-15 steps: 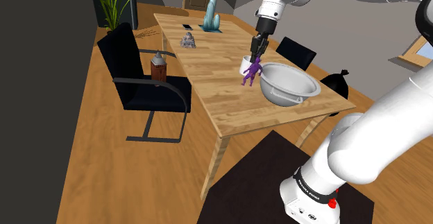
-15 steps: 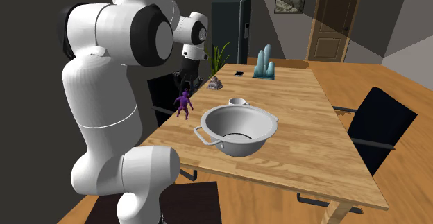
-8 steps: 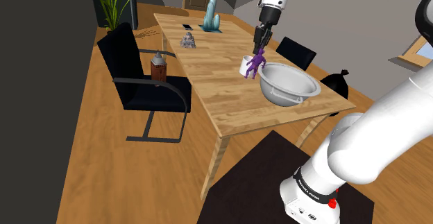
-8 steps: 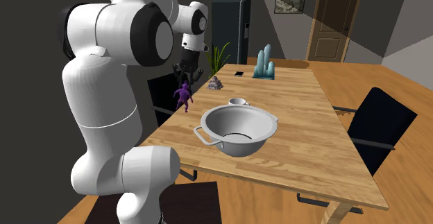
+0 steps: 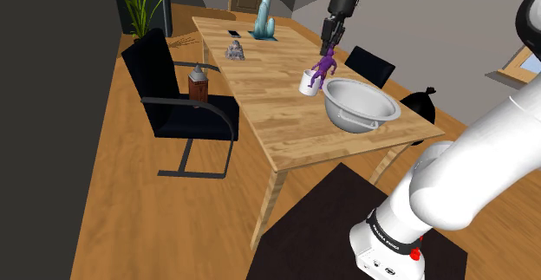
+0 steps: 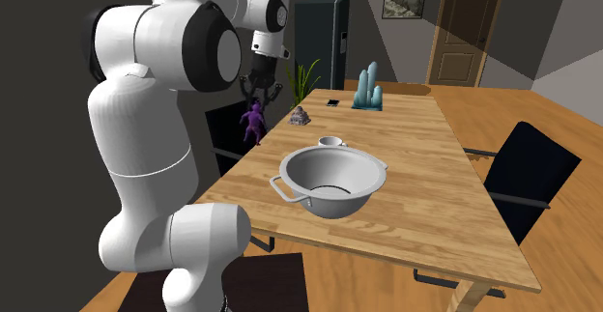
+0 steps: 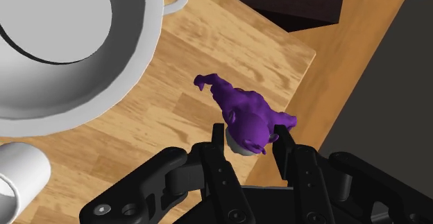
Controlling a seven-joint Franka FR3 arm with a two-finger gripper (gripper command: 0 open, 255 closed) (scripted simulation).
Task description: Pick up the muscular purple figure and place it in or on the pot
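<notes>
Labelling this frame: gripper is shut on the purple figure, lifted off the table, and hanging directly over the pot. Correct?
Not quite. The gripper is shut on the purple figure, and the figure is lifted off the table. But it hangs beside the pot, over bare wood near the table's edge, not over the pot. The wrist view shows this.

A tall statue (image 5: 264,18) stands at one end of the bench (image 5: 251,87). The pot (image 5: 360,105) sits near the other end. A cup (image 5: 303,86) stands just beside the pot, on the statue's side. The figure (image 5: 323,66) hangs in the pincer (image 5: 329,49), up above the bench, beside the pot and not over it. A chair (image 5: 178,96) sits at one long edge, a second chair (image 5: 368,61) at the other.
</notes>
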